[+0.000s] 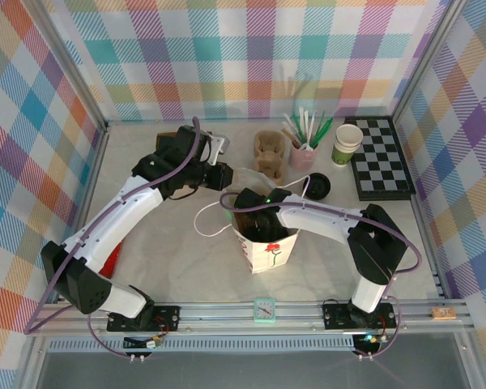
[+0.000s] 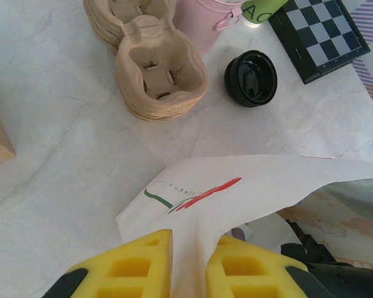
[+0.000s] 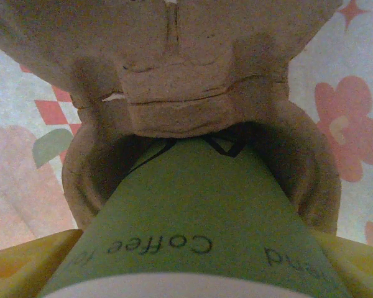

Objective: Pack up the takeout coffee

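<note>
Nearest, a small teal clock (image 1: 264,309) sat on the front rail btwn the arm bases. Just beyond it stood the white flower-print paper bag (image 1: 269,250), upright, mouth open. The R gripper (image 1: 255,217) hung down inside the bag from the right. Its yellow fingers (image 3: 354,264) were clamped on either side of the takeout coffee (image 3: 199,236), green w/ "Coffee" lettering; couldn't tell abt a lid. The cup's far end sat in a socket of a pulp carrier (image 3: 174,81) inside the bag, w/ printed bag walls around it. The L gripper (image 2: 189,267) was at the bag's far-left rim, pinched tight on the paper edge. Farther back on the marbled table (image 1: 186,267) lay a loose black lid (image 1: 318,186), just right of the bag. Beyond it were a stack of spare carriers (image 1: 269,152), a pink cup of straws (image 1: 301,152) and a lidless green-and-cream cup (image 1: 347,144). A checkerboard (image 1: 381,158) lay at far right.
</note>
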Robot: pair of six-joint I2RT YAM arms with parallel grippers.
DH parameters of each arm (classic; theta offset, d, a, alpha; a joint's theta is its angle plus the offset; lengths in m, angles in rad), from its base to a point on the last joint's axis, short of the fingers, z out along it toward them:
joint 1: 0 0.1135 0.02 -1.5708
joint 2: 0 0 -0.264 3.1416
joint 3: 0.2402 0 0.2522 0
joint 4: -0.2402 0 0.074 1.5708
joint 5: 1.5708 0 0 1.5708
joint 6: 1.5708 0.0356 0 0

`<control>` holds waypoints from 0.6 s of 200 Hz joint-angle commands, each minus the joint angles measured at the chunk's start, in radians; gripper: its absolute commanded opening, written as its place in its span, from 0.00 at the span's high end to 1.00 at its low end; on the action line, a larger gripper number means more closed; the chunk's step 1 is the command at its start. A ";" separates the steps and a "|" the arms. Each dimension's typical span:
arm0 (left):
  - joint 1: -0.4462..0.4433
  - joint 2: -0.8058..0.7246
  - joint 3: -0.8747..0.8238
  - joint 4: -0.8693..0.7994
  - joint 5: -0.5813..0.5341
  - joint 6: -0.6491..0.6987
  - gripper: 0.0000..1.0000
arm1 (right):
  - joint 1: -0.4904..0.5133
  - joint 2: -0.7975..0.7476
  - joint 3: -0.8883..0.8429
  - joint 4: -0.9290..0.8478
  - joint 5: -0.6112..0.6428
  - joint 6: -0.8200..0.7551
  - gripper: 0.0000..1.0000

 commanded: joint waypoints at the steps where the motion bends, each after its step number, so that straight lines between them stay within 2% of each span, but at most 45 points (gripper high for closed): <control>1: -0.003 -0.045 0.001 0.022 -0.003 -0.009 0.82 | -0.018 0.184 -0.118 0.219 0.091 0.039 0.39; 62: -0.003 -0.042 0.004 0.022 0.000 -0.010 0.82 | -0.018 0.175 -0.103 0.203 0.091 0.041 0.32; 120: -0.003 -0.033 0.004 0.018 -0.006 -0.009 0.82 | -0.018 0.148 -0.054 0.138 0.095 0.025 0.12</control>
